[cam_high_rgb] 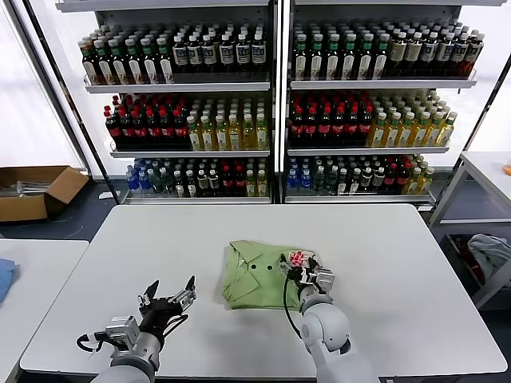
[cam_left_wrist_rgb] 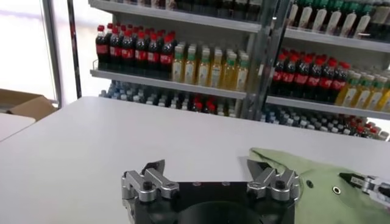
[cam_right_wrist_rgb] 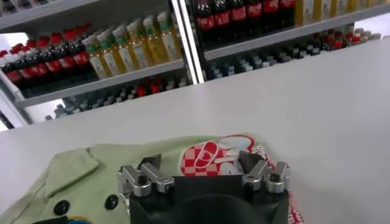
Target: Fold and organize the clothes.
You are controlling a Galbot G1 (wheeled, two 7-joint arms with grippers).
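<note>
A light green shirt lies folded on the white table, collar and small buttons up, with its red-and-white checkered print at its right edge. My right gripper is open and empty, just above the shirt's right part. In the right wrist view the gripper has its jaws spread on either side of the print, with the shirt and its buttons beside it. My left gripper is open and empty, left of the shirt near the table's front. In the left wrist view the gripper is a little way from the shirt's edge.
Shelves of bottles stand behind the table. A cardboard box sits on the floor at far left. A second table with something blue is on the left. A side rack with cloth is on the right.
</note>
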